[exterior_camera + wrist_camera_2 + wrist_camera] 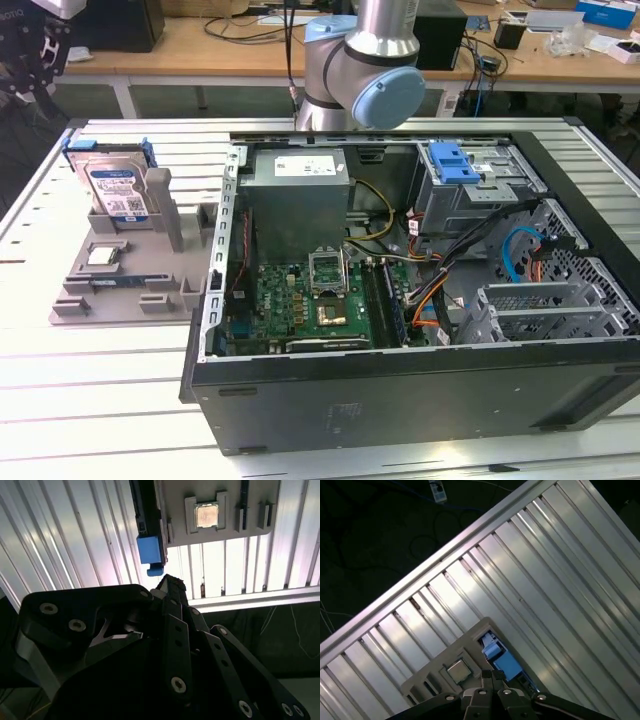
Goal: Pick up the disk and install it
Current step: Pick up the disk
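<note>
Single Universal Robots arm (362,62), silver tube and grey joints with pale blue caps, at the far side in the exterior view, black linkage gripper (492,675) in the first wrist view, pointed downward, fingertips drawn together, nothing between them.

Disk (117,188) standing in holder (75,282), chip (103,256) before it, computer case (400,390) on exterior view's right, all on table (100,400)

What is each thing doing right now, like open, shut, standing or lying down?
disk, standing upright in the grey holder, not installed
CPU chip, lying flat in the holder
computer case, lying on its side, open
blue caddy, sitting atop the drive cage
</note>
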`<state>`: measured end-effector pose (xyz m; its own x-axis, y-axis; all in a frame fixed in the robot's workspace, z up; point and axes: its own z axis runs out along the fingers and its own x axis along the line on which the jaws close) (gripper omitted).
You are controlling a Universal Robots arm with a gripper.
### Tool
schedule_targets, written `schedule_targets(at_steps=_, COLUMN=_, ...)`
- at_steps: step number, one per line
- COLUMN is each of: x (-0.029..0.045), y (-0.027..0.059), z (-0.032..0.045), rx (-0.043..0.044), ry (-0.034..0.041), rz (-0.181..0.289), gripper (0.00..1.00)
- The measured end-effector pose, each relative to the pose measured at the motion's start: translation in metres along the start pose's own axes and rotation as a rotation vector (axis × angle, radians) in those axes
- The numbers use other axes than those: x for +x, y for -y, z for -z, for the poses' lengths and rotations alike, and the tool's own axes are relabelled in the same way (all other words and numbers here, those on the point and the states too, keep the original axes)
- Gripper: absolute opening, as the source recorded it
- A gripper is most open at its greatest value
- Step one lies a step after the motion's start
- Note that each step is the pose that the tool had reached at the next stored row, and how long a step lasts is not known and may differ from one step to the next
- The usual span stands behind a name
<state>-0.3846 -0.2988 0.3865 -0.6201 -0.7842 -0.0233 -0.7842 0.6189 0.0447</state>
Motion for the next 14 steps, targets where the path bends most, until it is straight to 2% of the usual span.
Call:
schedule_targets(at_steps=3, x=0.0, y=0.0, z=0.0, rx=-0.0011, ry=-0.0021, rz=0.046, gripper=0.11)
schedule_targets(at_steps=8, x=0.0, y=0.0, z=0.0, rx=-0.0022, ry=-0.0043, rz=0.094, gripper=0.11)
schedule_targets(at_steps=10, x=0.0, y=0.0, z=0.0, rx=-0.0031, ry=-0.0059, rz=0.132, gripper=0.11)
schedule_targets(at_steps=14, x=0.0, y=0.0, z=0.0, rx=-0.0039, ry=-0.0075, rz=0.168, gripper=0.11)
